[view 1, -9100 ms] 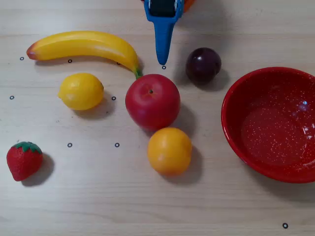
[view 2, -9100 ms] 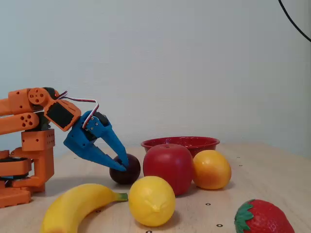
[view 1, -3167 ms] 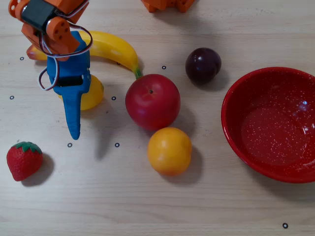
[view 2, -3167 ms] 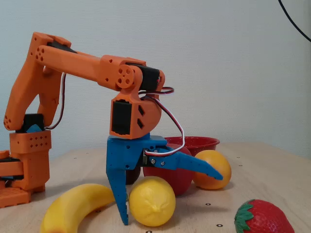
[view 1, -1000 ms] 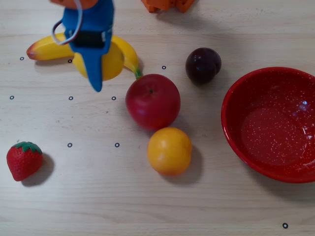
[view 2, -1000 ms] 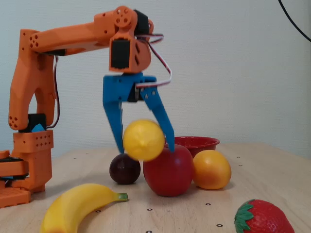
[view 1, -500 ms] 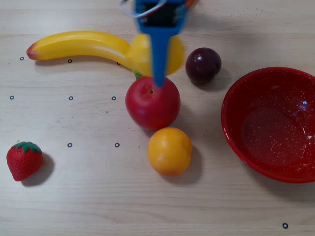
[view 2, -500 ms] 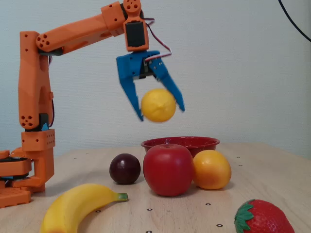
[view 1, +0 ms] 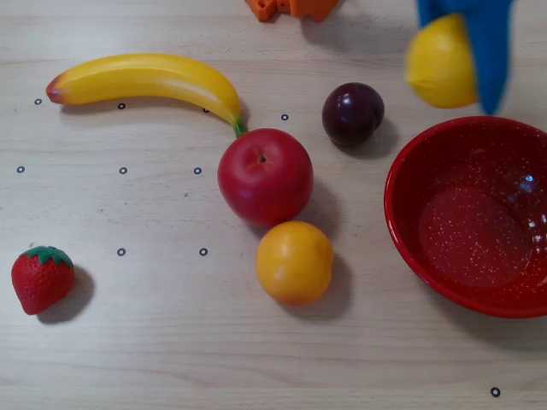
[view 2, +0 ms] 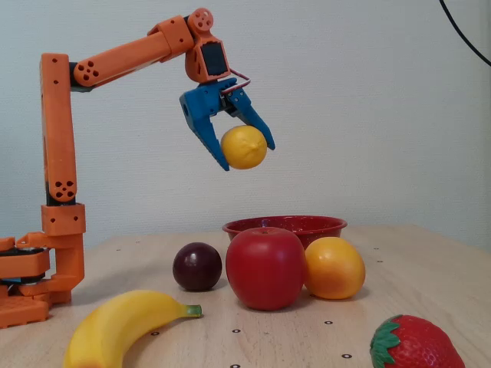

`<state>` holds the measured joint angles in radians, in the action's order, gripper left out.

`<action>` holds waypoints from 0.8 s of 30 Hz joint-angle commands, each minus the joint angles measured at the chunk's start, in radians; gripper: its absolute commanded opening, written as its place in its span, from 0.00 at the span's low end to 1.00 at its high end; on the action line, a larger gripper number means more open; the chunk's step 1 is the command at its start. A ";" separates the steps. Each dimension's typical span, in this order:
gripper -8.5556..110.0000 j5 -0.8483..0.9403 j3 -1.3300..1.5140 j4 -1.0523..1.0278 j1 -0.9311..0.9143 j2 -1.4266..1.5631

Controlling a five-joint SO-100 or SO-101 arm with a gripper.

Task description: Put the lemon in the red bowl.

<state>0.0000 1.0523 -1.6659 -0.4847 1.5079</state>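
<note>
My blue gripper [view 2: 245, 153] is shut on the yellow lemon [view 2: 243, 147] and holds it high in the air, above the table. In the overhead view the lemon [view 1: 440, 61] shows at the top right, beside a blue finger [view 1: 489, 51], just beyond the far rim of the red bowl [view 1: 410, 239]. The red speckled bowl is empty and stands at the right edge of the table. In the fixed view the bowl [view 2: 326, 225] sits behind the fruit, below and a little right of the lemon.
A red apple [view 1: 265, 175], an orange fruit [view 1: 295, 262] and a dark plum [view 1: 352, 113] lie left of the bowl. A banana [view 1: 145, 81] lies at the far left and a strawberry [view 1: 41, 279] at the near left. The orange arm base [view 2: 31, 284] stands at the fixed view's left.
</note>
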 commanded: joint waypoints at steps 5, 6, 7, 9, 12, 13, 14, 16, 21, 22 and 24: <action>0.07 -0.006 0.141 0.238 -0.091 0.101; 0.07 -0.014 0.178 0.281 -0.095 0.100; 0.07 -0.023 0.215 0.322 -0.098 0.098; 0.07 -0.043 0.287 0.416 -0.100 0.097; 0.07 -0.077 0.377 0.548 -0.097 0.092; 0.07 -0.091 0.405 0.588 -0.092 0.091; 0.08 -0.104 0.431 0.626 -0.089 0.089; 0.16 -0.120 0.471 0.690 -0.080 0.083; 0.26 -0.167 0.517 0.769 -0.069 0.061; 0.30 -0.172 0.522 0.778 -0.067 0.055; 0.37 -0.176 0.523 0.781 -0.064 0.044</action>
<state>-0.1488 1.6230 -0.9143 -0.5645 1.5079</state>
